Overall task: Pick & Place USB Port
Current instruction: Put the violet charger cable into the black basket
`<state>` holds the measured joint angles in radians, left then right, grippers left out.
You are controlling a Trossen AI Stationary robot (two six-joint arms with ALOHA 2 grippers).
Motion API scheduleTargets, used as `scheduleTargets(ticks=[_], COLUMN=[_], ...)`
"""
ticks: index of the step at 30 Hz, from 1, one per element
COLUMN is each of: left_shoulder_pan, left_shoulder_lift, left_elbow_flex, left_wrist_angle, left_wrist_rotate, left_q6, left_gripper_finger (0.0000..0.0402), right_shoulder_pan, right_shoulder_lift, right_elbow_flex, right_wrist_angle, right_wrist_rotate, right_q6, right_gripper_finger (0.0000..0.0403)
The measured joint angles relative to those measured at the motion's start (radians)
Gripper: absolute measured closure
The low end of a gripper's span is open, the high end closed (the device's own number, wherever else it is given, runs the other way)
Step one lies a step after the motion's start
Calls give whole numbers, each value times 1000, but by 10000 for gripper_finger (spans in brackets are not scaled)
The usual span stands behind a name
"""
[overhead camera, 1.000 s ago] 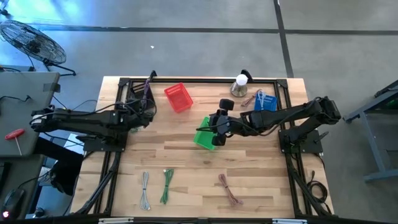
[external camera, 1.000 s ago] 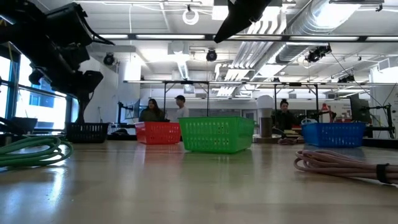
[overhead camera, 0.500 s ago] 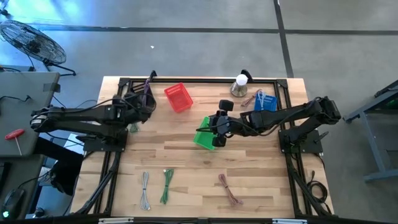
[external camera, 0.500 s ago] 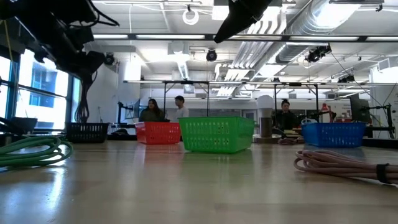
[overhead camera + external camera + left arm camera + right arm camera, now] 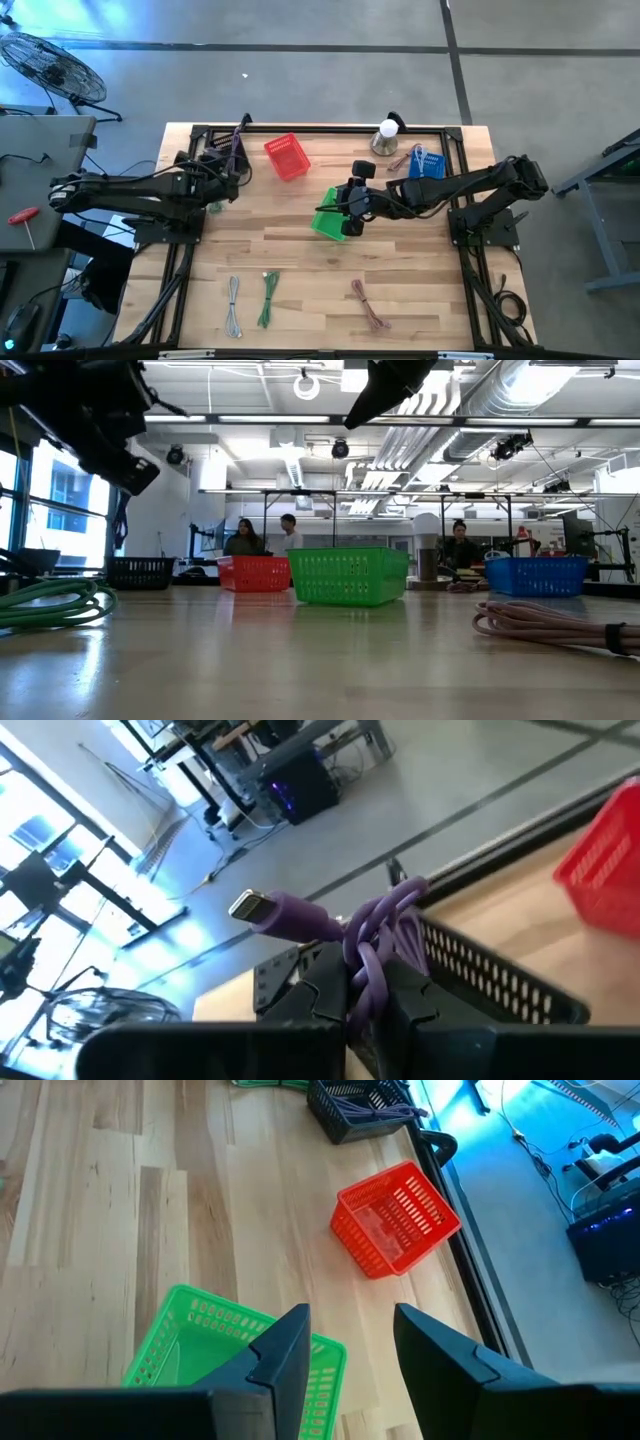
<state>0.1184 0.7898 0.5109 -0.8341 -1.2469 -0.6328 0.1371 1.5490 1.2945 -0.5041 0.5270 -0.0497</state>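
The left gripper (image 5: 368, 1005) is pinched tight on a purple cable (image 5: 375, 935), a small looped bundle bunched between the fingers with its pale metal plug (image 5: 250, 907) jutting out to one side. It hangs above the black basket (image 5: 480, 975) at the table's (image 5: 300, 260) far left corner, where more purple cable lies. From overhead, that gripper (image 5: 228, 172) sits just beside the basket.

The cable looks light and limp: rubbery sheath, soft coils that will sag and swing, so I'd judge the bundle's middle the right place to hold it, as here. The plug is the only stiff part, small and smooth, likely to slip if gripped alone. A loose loop could snag on the basket's mesh wall.

The right gripper (image 5: 348, 1345) stands part open, holding nothing, over the green basket (image 5: 200, 1340) mid-table. That basket and the red basket (image 5: 395, 1220) are thin plastic lattice, rectangular, light enough to skid if nudged. The blue basket (image 5: 426, 163) sits near the far right beside a white-topped metal bell-like thing (image 5: 386, 137).

Near the front edge lie a grey cable (image 5: 234, 303), a green cable (image 5: 267, 297) and a pinkish cable (image 5: 368, 303), all loosely coiled on the pale wood planks.
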Motion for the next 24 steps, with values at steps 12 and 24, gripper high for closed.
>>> scheduleTargets(ticks=[12,24], left_shoulder_pan=[0,80], left_shoulder_lift=[0,0], left_elbow_flex=[-108,-106], left_wrist_angle=[132,434], left_wrist_rotate=[-59,-10], left_q6=[16,422], left_gripper_finger=[389,389], right_shoulder_pan=[0,0], right_shoulder_lift=[0,0], right_elbow_flex=[0,0], right_wrist_angle=[3,24], right_wrist_rotate=[0,0], right_q6=[9,9], right_gripper_finger=[265,265])
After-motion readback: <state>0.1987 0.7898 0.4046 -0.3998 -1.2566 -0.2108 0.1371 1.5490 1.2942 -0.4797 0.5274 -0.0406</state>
